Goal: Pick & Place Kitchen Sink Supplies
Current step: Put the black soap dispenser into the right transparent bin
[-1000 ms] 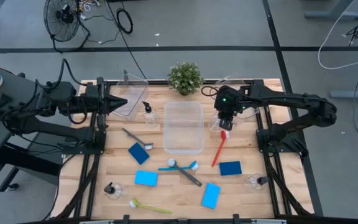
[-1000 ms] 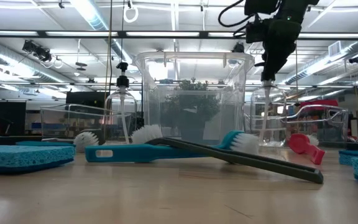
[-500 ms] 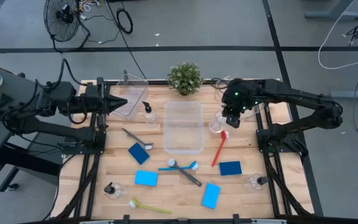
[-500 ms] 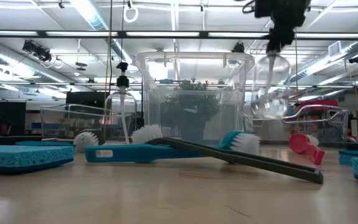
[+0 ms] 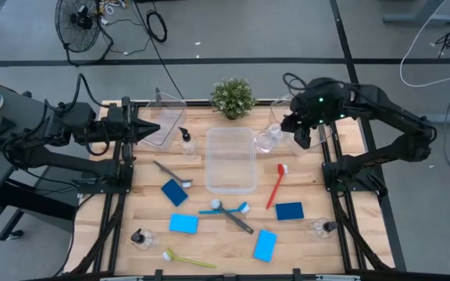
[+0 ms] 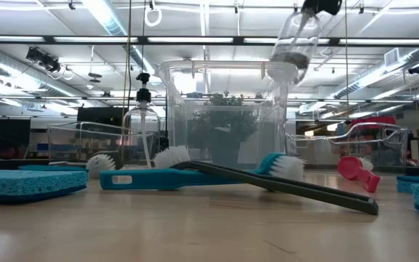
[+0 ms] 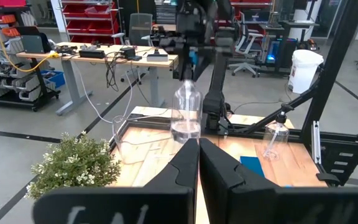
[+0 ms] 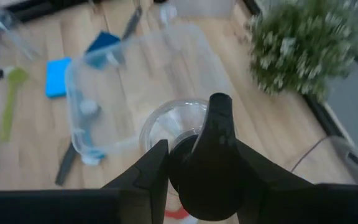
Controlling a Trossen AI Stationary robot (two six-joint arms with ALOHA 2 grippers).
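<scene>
The right gripper (image 5: 297,129) grips a clear pump bottle (image 5: 268,140) by its black top, the body hanging tilted below it. Judging by looks, it's light, stiff and slick, so the neck is the safest hold. The left gripper (image 5: 155,129) waits clenched.

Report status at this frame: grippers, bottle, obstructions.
Right gripper shut on bottle, lifted off the table beside the centre bin. Left gripper shut, idle at table's left. Nothing in the way.
</scene>
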